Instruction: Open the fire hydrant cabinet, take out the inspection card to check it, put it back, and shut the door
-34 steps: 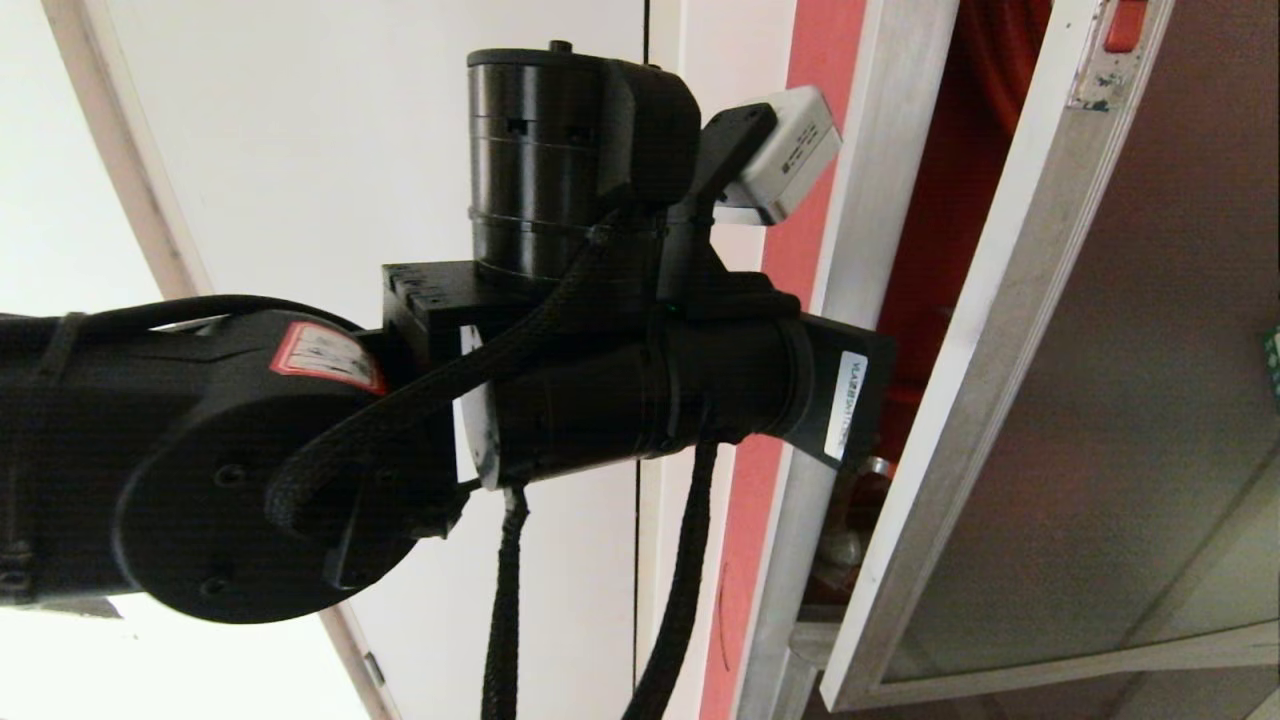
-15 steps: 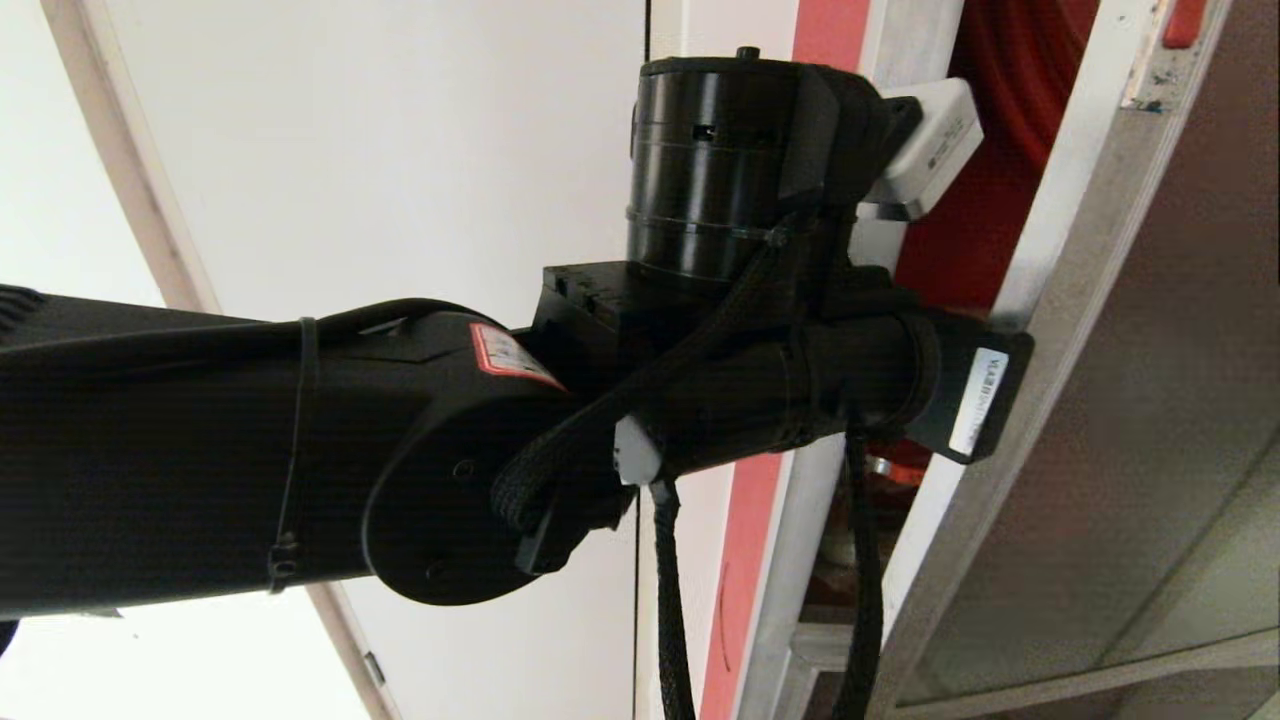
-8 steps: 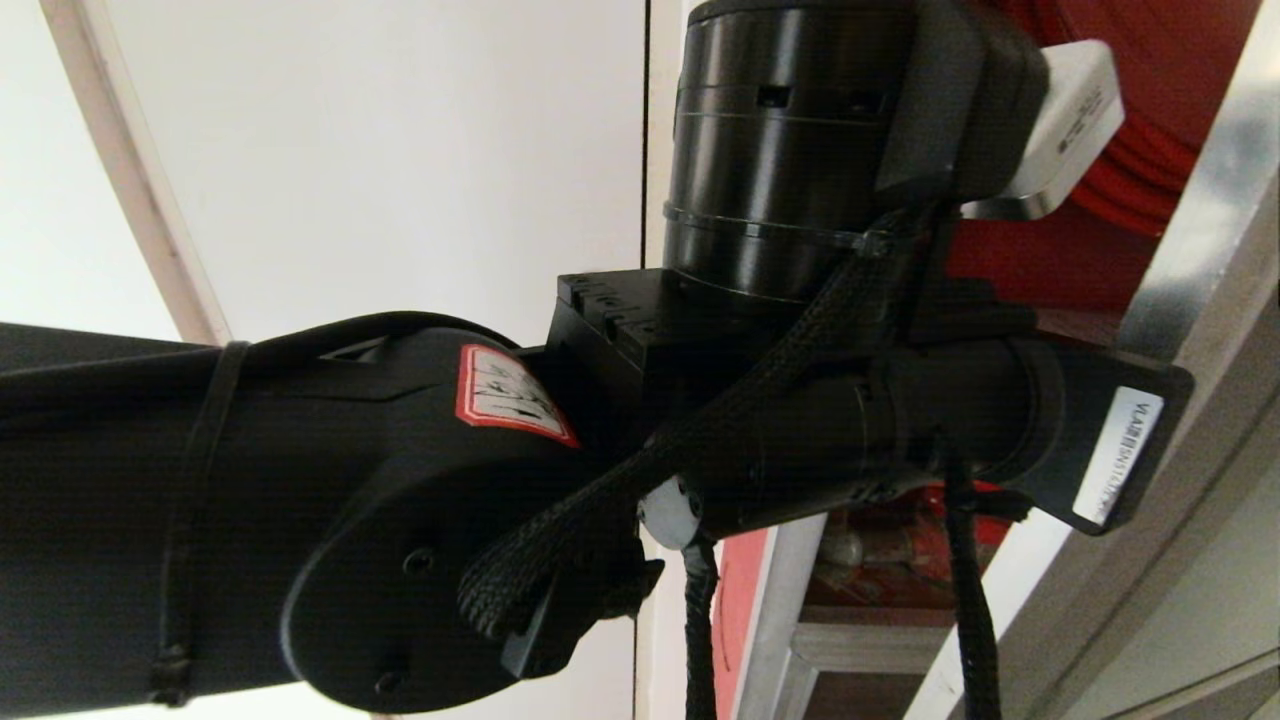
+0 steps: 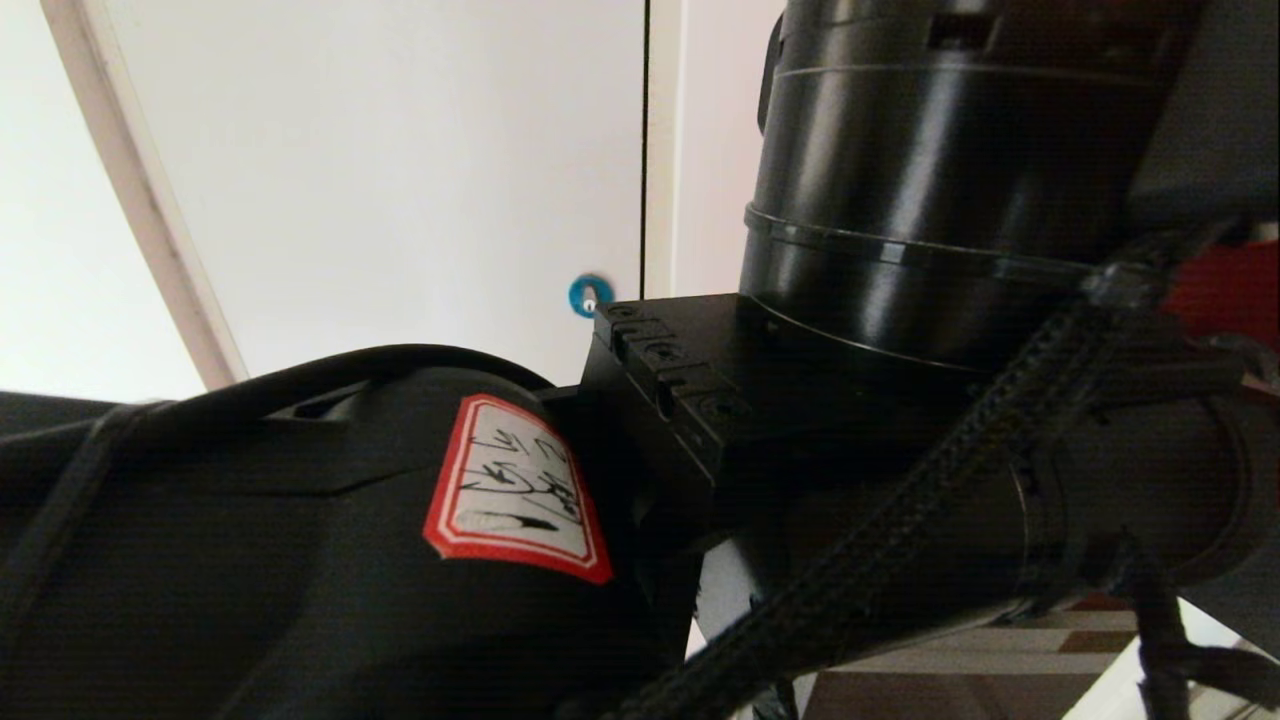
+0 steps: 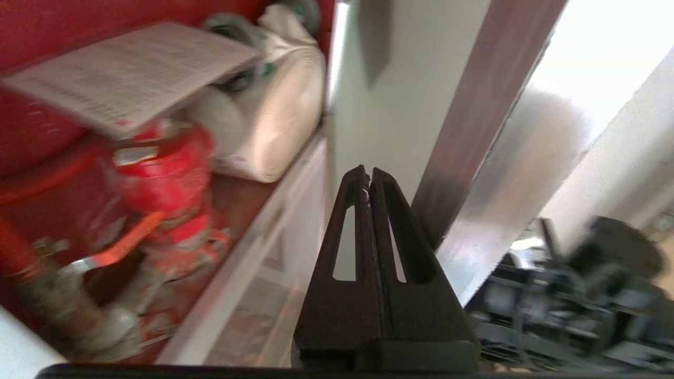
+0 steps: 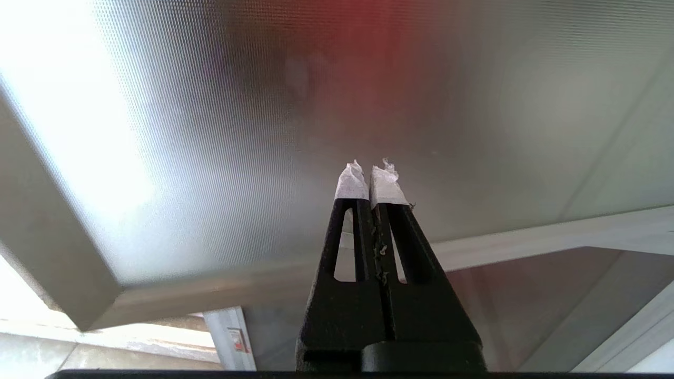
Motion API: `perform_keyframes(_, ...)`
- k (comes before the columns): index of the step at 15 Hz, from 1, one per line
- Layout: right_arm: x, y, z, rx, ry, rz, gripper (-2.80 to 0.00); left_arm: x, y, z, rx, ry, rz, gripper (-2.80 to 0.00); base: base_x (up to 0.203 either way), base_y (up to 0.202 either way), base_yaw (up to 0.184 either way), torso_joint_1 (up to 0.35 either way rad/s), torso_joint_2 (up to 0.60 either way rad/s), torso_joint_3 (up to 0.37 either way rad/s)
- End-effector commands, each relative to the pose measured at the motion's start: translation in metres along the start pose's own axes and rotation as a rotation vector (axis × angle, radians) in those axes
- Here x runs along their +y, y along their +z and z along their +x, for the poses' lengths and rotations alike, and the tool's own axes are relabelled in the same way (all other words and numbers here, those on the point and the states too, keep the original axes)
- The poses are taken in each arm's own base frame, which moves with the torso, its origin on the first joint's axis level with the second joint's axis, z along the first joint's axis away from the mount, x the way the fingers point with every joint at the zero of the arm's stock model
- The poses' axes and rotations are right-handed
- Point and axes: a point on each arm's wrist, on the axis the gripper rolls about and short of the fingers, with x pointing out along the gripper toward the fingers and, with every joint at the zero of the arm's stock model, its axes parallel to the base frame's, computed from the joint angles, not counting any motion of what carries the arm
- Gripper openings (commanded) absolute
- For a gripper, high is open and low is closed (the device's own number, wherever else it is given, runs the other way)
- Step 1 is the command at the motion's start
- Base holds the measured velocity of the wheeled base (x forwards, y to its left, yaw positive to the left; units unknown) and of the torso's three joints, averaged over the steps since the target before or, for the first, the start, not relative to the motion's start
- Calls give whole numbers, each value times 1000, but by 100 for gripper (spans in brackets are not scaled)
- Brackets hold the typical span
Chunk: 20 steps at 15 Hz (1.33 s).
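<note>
Door (image 5: 489, 105) already swung open, its silver frame edge just beside the left gripper (image 5: 367, 173); first step of the task judged done. Inspection card (image 5: 131, 68) not yet taken: propped at a tilt above the red valve (image 5: 158, 173), near the upper back corner of the fire hydrant cabinet (image 5: 31, 137), rolled white hose (image 5: 284, 121) just beside it toward the cabinet's front edge. Left gripper pressed closed, nothing between the jaws, well apart from the card (reach, grasp, check, return and closing all still ahead). Right gripper (image 6: 373, 173) likewise closed and empty, taped tips facing frosted glass (image 6: 316, 105). Rows of fine print on the card, too blurred to read. Red-bordered sticker (image 4: 515, 490) on the left arm (image 4: 300, 560) bearing handwritten marks, not legible. Blue lock (image 4: 588, 295) on the white door (image 4: 400, 150) unlabelled.
</note>
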Motion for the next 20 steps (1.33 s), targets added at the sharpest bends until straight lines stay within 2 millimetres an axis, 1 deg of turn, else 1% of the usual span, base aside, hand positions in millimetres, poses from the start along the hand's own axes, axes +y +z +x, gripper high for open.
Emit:
perform_keyframes(1,0,-1,0,6,1,0,-280,-8,2,-2,-6,-21,-1,-280,0,0,0,0,0,0)
perform_keyframes(2,0,-1,1,7,1,0,-280,-13,3,-3,-7,-34,-1,-280,0,0,0,0,0,0)
perform_keyframes(4,0,-2,1,7,2,-1,-280,-29,6,-9,-14,-77,0,-280,0,0,0,0,0,0)
perform_keyframes(10,0,-2,1,7,1,-1,-280,-29,5,-9,-12,-74,0,-280,0,0,0,0,0,0)
perform_keyframes(13,0,-1,0,6,1,-1,-280,-26,2,-8,-2,-63,0,-280,0,0,0,0,0,0)
perform_keyframes(14,0,-1,0,6,1,0,-280,-18,0,-9,6,-40,-1,-280,0,0,0,0,0,0)
perform_keyframes(16,0,-1,0,6,1,-1,-280,11,-2,-11,15,40,-1,-280,0,0,0,0,0,0)
perform_keyframes(18,0,-1,0,6,2,0,-280,52,-1,-19,19,150,-4,-280,0,0,0,0,0,0)
perform_keyframes(19,0,-1,0,6,1,-1,-280,74,-1,-28,22,216,-6,-280,0,0,0,0,0,0)
perform_keyframes(20,0,-1,0,6,1,-1,-280,94,-4,-41,35,281,-10,-280,0,0,0,0,0,0)
